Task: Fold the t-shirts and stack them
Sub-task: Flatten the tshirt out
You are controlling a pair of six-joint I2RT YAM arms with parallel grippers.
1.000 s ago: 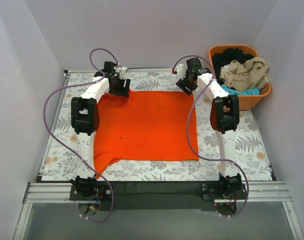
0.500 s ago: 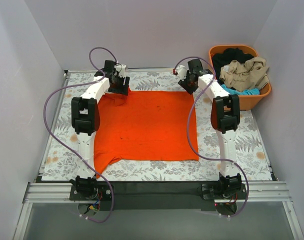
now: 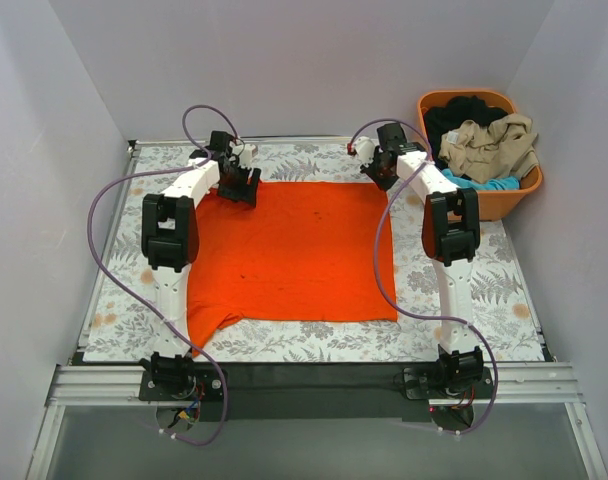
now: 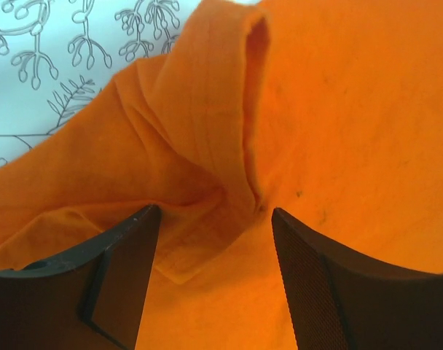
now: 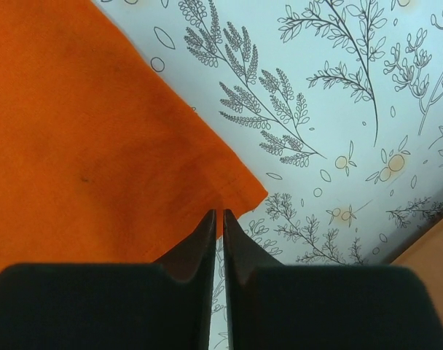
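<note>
Floral-print table (image 3: 504, 290) carries plain bright orange cloth t-shirt (image 3: 294, 250) spread flat. We see left pincer (image 4: 214, 213) now lowered, gaping astride far-left bunched fold; right pincer (image 5: 218, 214) closed at far-right hem, likely fold grasp next.

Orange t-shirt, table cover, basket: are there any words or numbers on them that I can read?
None: no words, numbers or signs can be read in any view.
The orange t-shirt is plain, with only a few small dark specks.
The table cover has drawn leaves and little fruits, no letters.
The basket shows no label on the side that faces the camera.
</note>
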